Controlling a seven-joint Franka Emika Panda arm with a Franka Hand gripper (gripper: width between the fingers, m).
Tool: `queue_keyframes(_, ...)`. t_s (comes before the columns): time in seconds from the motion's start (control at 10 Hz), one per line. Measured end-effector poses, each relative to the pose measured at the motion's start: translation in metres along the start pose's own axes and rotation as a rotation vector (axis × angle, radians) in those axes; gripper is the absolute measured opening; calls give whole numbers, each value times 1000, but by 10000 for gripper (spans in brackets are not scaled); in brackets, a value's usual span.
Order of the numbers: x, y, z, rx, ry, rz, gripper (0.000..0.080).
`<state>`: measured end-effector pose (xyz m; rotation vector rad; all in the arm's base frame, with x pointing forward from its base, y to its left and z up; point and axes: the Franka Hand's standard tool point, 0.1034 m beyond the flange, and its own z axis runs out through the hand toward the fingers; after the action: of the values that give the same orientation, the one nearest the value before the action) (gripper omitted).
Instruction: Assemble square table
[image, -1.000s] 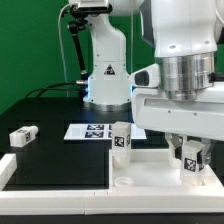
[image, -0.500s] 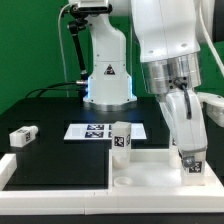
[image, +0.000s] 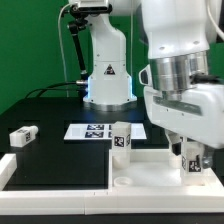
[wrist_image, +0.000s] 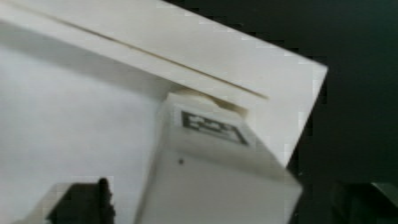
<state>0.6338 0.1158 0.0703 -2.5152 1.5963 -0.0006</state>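
Note:
The white square table top (image: 150, 172) lies flat at the front of the exterior view's right. One white tagged leg (image: 122, 138) stands upright on its far left corner. A second tagged leg (image: 193, 162) stands at its right side, with my gripper (image: 191, 160) straddling it from above. In the wrist view this leg (wrist_image: 214, 165) rises between my fingers on the table top (wrist_image: 71, 110). One finger (wrist_image: 80, 202) stands apart from the leg with a gap, so the gripper (wrist_image: 214, 205) is open. A third leg (image: 22, 135) lies loose on the black mat at the left.
The marker board (image: 88, 131) lies flat behind the first leg. The robot's white base (image: 105, 75) stands at the back. White border rails (image: 50, 187) run along the front and left edges of the black mat (image: 55, 150).
The wrist has turned over the right leg: it swung to an angled pose half a second ago and has turned partway back. The legs and table top stay in place.

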Motion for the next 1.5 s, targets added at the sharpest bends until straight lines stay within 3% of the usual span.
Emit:
queue_keyframes(0.3,2,1,0,-1,1,-192,647)
queue_keyframes(0.5,-2,0,0,-26,30,-484,649)
queue_keyframes(0.8,-2,-1,2,-25,50,-817,649)
queue_keyframes(1.0,-3,-1,4,-22,51,-802,637)
queue_keyframes(1.1,-3,-1,3,-22,51,-803,477)
queue_keyframes(1.2,-3,-1,4,-20,51,-783,477)
queue_keyframes(1.3,-2,1,4,-22,50,-687,308)
queue_keyframes(1.5,0,2,4,-20,52,-552,294)
